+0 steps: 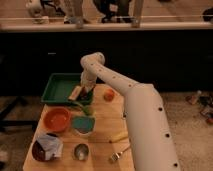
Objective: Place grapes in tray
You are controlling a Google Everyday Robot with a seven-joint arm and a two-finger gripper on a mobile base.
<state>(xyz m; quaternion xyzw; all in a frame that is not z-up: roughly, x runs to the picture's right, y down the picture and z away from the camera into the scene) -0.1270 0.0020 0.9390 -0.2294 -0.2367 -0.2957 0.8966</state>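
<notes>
At tray (pixel 59 86) rt front corner hangs gripper (pixel 86 91).

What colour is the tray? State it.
The tray is dark green, shown in the camera view; the gripper hangs over its right edge.

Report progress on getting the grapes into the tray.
Done: the reach; the gripper hangs over the tray's right edge. In hand: the drop, apparently, though I cannot make out the grapes at the gripper or in the tray. Left: release inside the tray, then pull back.
</notes>
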